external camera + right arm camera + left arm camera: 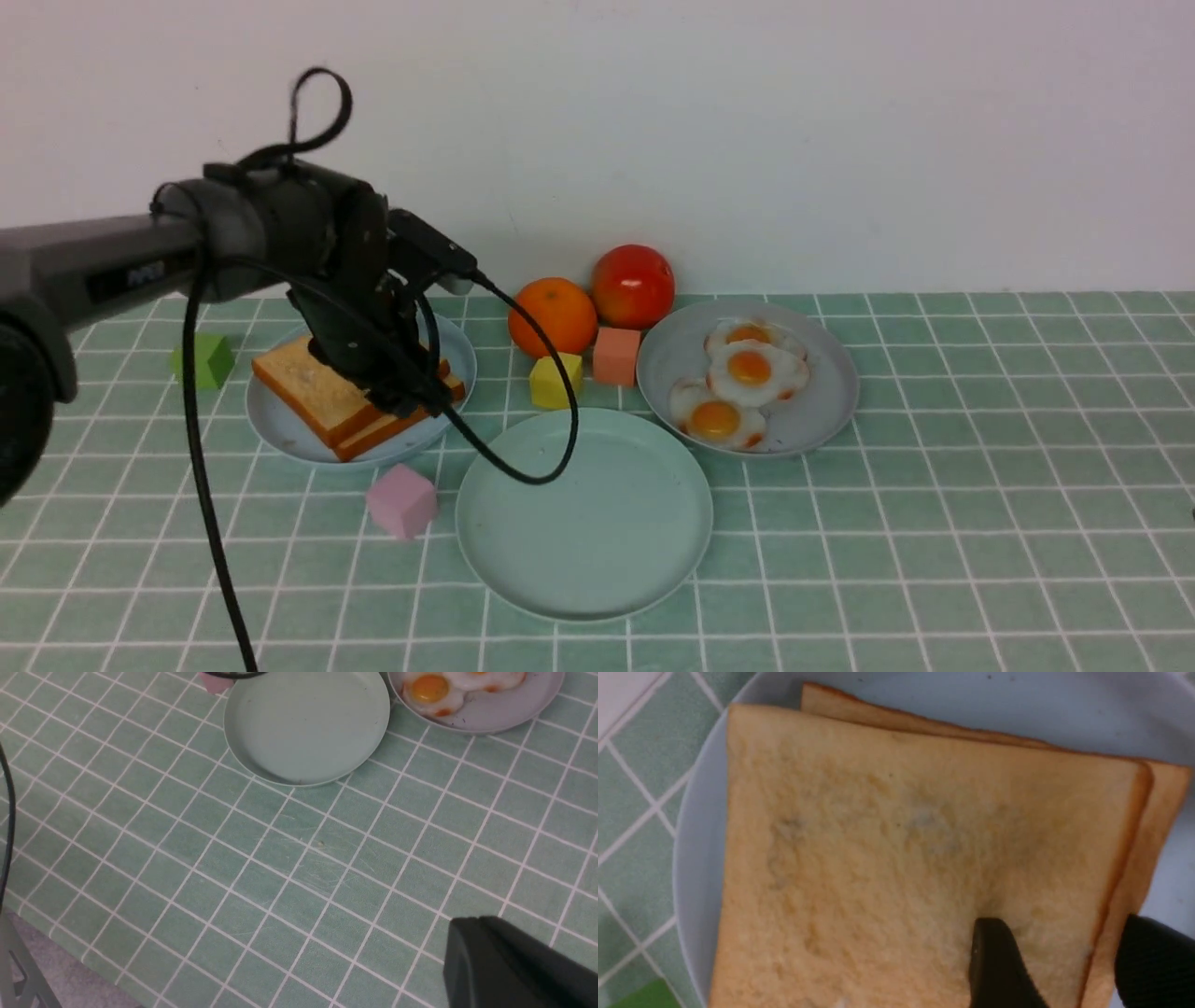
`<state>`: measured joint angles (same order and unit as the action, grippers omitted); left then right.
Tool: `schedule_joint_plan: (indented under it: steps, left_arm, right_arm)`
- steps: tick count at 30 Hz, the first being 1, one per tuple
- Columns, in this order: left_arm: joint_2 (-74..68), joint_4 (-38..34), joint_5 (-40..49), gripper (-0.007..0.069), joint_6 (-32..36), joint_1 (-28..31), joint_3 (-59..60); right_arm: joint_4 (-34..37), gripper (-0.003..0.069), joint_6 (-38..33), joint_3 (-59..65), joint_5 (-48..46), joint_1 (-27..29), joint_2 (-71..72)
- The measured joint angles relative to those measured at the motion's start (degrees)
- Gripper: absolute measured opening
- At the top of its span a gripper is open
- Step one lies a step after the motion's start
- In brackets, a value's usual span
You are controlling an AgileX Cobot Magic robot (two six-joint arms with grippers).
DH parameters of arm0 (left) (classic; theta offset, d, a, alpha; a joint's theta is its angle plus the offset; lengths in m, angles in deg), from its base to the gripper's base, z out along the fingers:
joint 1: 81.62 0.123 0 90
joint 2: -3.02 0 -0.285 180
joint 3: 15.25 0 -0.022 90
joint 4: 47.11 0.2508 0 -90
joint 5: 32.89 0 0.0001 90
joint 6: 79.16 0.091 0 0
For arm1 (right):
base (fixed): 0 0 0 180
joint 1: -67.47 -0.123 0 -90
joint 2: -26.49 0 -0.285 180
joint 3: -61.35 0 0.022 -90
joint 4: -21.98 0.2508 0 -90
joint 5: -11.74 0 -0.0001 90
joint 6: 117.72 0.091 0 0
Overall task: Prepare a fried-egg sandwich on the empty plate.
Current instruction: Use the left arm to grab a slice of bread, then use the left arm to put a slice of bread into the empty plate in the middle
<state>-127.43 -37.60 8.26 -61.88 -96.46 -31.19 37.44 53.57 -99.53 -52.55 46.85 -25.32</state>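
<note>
Three plates sit on the green checked tablecloth [980, 485]. The light blue plate [280, 425] on the left carries two square toast slices [313, 392], stacked with the top one slightly offset, so an edge of the lower slice shows. The grey plate [826, 411] on the right holds three fried eggs [752, 371], overlapping in a row. The pale mint-green plate [583, 523] lies nearer the robot, between the other two, with nothing on it. Four small blocks are scattered around: a green block [205, 359] left of the toast plate, a pink block [401, 499] just beside the mint plate, and a yellow block [555, 381] and a salmon block [616, 355] side by side between the blue and grey plates. Behind those two stand one orange [552, 315] and one red tomato [633, 285], touching. The left gripper [397, 387] is down over the toast with its jaws spread apart: one finger [999, 966] lies over the top slice and the other hangs past the stack's crust edge, gripping nothing. The right gripper [495, 956] hangs above bare cloth well apart from the plates, jaws closed together and empty.
</note>
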Motion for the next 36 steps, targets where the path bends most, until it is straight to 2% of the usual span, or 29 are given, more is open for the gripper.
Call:
schedule_joint_plan:
  steps: [2, 5, 6, 7, 8, 13, 19, 22, 24, 25, 26, 28, 32, 36]
  left_arm:
    - [0.0, 0.31, 0.0, 0.0295, 0.0, 0.0, -0.06]
    - [-0.06, 0.49, -0.04, 0.0159, 0.07, 0.0, -0.1]
    - [-0.06, 0.44, -0.04, 0.0147, 0.07, 0.0, -0.1]
    - [-0.06, 0.51, 0.25, 0.0059, 0.2, -0.08, -0.17]
    - [0.07, 0.54, 0.38, 0.0027, 0.27, -0.08, -0.17]
    - [2.95, 0.15, 1.6, 0.0008, -0.31, -0.08, 0.03]
    - [12.32, -0.23, 5.01, 0.0008, -5.87, -2.04, 0.63]
    - [17.32, -0.24, 5.44, 0.0008, -6.59, -6.79, 3.02]
    - [19.91, -0.62, 4.96, 0.0008, -6.66, -14.52, 7.1]
    - [19.97, -0.62, 4.95, 0.0008, -6.66, -14.52, 7.39]
    - [19.95, -1.16, 4.22, 0.0008, -6.66, -19.0, 9.48]
    - [19.01, -1.55, 2.95, 0.0008, -6.71, -23.63, 11.33]
    - [15.89, 0.25, 1.32, 0.0008, -6.77, -28.93, 12.01]
    - [12.95, 2.96, -0.69, 0.0008, -8.17, -30.08, 12.01]
  right_arm:
    - [0.24, 0.0011, 0.0, 0.0, 0.0, 0.0, 0.0]
    - [0.66, 0.0012, 0.0, 0.0, 0.0, 0.0, 0.0]
    - [0.66, 0.0012, 0.0, 0.0, 0.0, 0.0, 0.0]
    - [0.78, 0.0013, 0.0, 0.0, 0.0, 0.0, 0.0]
    - [1.04, 0.0014, 0.0, 0.0, 0.0, 0.0, 0.0]
    - [1.48, 0.0018, 0.0, 0.0, 0.0, 0.0, 0.0]
    - [1.48, 0.0022, 0.0, 0.0, 0.0, 0.0, 0.0]
    - [1.48, 0.0022, 0.0, 0.0, 0.0, 0.0, 0.0]
    - [1.42, 0.0022, 0.0, 0.0, 0.0, 0.0, 0.0]
    - [1.42, 0.0022, 0.0, 0.0, 0.0, 0.0, 0.0]
    - [1.07, 0.0022, 0.0, 0.0, 0.0, 0.0, 0.0]
    - [0.57, 0.0022, 0.0, 0.0, 0.0, 0.0, 0.0]
    - [0.36, 0.0022, 0.0, 0.0, -0.19, 0.0, 0.0]
    - [0.3, 0.0022, 0.0, 0.0, -0.43, 0.0, 0.0]
